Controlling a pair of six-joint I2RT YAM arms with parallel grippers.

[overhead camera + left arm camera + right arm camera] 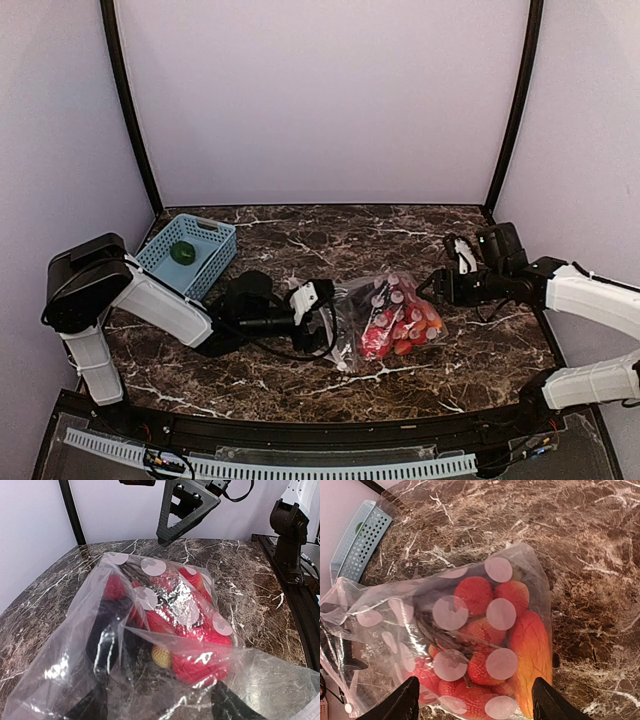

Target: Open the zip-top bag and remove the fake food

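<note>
The zip-top bag (385, 320) lies at the table's middle, clear with white dots. The fake food is inside it: several red strawberry-like pieces (476, 594), an orange-red piece (532, 655), a small yellow piece (161, 656) and a dark piece (107, 630). My left gripper (325, 305) is at the bag's left end. In the left wrist view (165, 705) its jaws stand apart with the bag's loose plastic (75, 645) draped over them. My right gripper (445, 285) is open at the bag's right side; in the right wrist view (477, 705) it hovers over the food.
A blue lattice basket (205, 235) stands at the back left, also in the right wrist view (357, 542), with a green ball (182, 252) in it. Lilac walls close the table at the back and sides. The right arm's base (290, 530) stands at the table's edge.
</note>
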